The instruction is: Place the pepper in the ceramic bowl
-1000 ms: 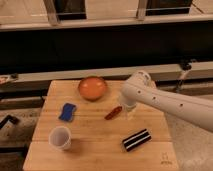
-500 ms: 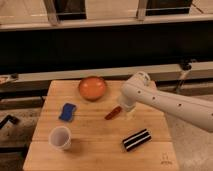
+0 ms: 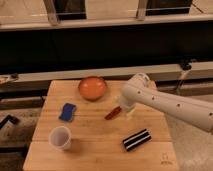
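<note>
The pepper (image 3: 113, 113), small, slim and dark red, lies on the wooden table (image 3: 95, 135) near its middle. The ceramic bowl (image 3: 81, 88), round and orange with a brownish rim, stands empty at the table's far edge, up and left of the pepper. My white arm reaches in from the right. Its gripper (image 3: 126, 111) hangs just right of the pepper, low over the table and open, with nothing in it. The pepper's right end lies close under the gripper, and I cannot tell whether they touch.
A blue sponge (image 3: 67, 111) lies on the left of the table. A translucent white cup (image 3: 60, 137) stands near the front left corner. A black-and-white striped block (image 3: 137, 140) lies front right. A dark counter runs behind the table.
The arm has come slightly down and left, bringing the gripper nearer the pepper. The pepper, bowl and other things have not moved.
</note>
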Controlling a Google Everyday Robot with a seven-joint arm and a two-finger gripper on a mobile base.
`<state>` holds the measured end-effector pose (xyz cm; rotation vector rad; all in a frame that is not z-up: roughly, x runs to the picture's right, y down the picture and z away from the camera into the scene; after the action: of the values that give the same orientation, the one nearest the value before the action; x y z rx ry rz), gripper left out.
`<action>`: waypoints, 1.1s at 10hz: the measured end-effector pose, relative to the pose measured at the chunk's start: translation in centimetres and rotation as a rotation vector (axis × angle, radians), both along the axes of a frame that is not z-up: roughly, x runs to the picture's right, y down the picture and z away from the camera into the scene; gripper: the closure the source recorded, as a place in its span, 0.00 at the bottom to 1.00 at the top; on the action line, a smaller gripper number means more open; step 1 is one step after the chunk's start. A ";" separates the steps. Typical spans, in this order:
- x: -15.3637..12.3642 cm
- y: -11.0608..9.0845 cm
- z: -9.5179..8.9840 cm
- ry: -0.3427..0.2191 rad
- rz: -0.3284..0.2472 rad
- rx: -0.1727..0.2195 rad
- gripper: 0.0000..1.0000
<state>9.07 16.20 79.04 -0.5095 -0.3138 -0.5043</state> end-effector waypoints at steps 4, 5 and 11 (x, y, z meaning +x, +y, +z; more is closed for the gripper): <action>-0.5 0.3 0.9 -0.022 -0.027 -0.005 0.20; -0.6 0.4 1.1 -0.026 -0.032 -0.006 0.20; -0.9 1.0 2.8 -0.037 -0.059 -0.016 0.20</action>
<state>8.19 17.22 81.80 -0.5271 -0.3389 -0.5689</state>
